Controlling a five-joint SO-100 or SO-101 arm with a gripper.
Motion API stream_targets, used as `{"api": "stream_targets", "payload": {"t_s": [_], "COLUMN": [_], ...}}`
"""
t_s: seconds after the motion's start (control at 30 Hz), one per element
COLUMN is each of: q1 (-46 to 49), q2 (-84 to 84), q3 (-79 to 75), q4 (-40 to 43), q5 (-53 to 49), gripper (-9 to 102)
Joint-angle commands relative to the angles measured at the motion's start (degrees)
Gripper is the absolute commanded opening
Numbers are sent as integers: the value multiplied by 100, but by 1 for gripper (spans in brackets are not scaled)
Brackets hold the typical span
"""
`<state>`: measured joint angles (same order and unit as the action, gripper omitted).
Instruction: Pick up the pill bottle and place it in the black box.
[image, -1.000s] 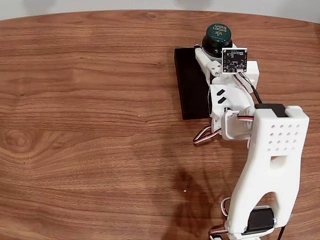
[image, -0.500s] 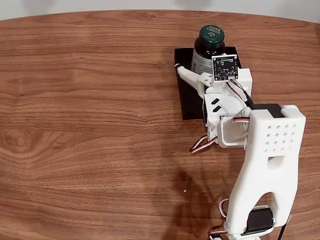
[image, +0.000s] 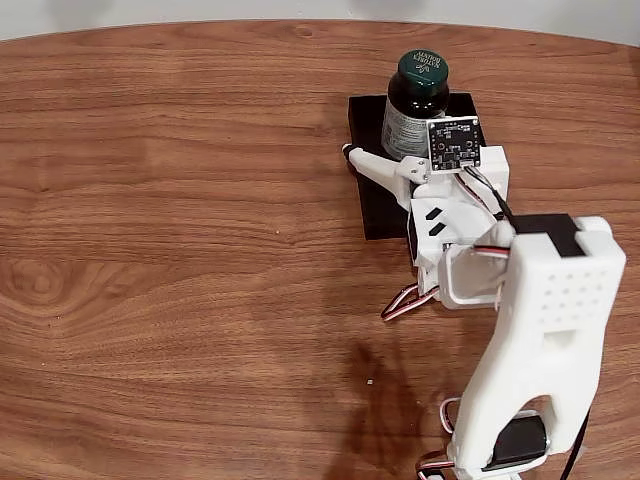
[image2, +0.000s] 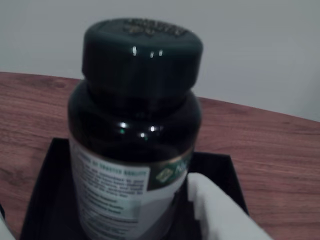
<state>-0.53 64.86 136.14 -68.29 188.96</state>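
The pill bottle (image: 415, 95), dark with a green cap and a white label, stands upright at the far end of the black box (image: 375, 205) in the fixed view. My gripper (image: 400, 150) is open around the bottle's near side, and its left finger (image: 368, 162) is swung well clear of the bottle. In the wrist view the pill bottle (image2: 135, 135) looms close, standing on the floor of the black box (image2: 50, 185). One white finger (image2: 215, 210) sits low beside its label on the right.
The white arm (image: 540, 330) reaches in from the bottom right, with a small black camera board (image: 454, 144) on the wrist. Bare wooden table (image: 180, 220) spreads left of the box. The table's far edge (image: 300, 22) runs just beyond the bottle.
One second ago the jaws held the bottle over the box's far right. The bottle now stands in the box, the jaws have opened wider, and the wrist has shifted slightly toward the base.
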Motion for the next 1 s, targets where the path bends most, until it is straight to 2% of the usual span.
{"api": "stream_targets", "payload": {"t_s": [0.0, 0.2, 0.4, 0.63, 0.97], "q1": [-9, 62, 0, -105, 62], "q2": [1002, 1978, 3305, 5203, 7066], "q3": [229, 967, 1696, 2312, 2813], "q4": [62, 360, 1151, 2936, 4816], "q5": [-97, -149, -149, -325, -483], "gripper": [48, 48, 47, 45, 44]}}
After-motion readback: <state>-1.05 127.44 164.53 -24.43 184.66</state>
